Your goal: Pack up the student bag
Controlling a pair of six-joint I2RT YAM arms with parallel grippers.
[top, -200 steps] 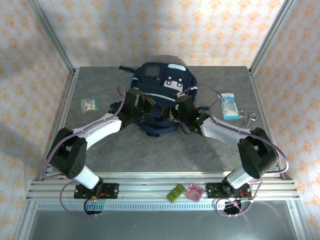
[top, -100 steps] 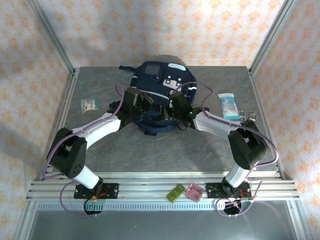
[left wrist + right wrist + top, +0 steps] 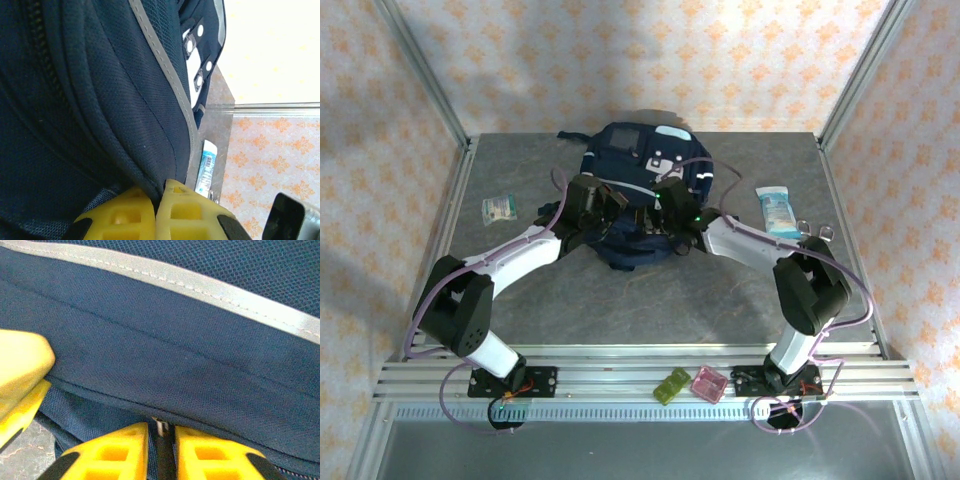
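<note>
On the table [image 3: 620, 300], far middle: bag [image 3: 638, 160], navy, lying flat. Left gripper [image 3: 159, 190] at the bag's near-left edge, fingers together, a fold of its fabric pinched between them. Right gripper [image 3: 161, 432] at the bag's near-right edge, fingers almost together, clamped on a thin dark strip of the bag.

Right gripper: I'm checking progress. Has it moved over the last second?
Yes. In the top view the right gripper has gone left and farther up the student bag, away from the tissue pack.
</note>
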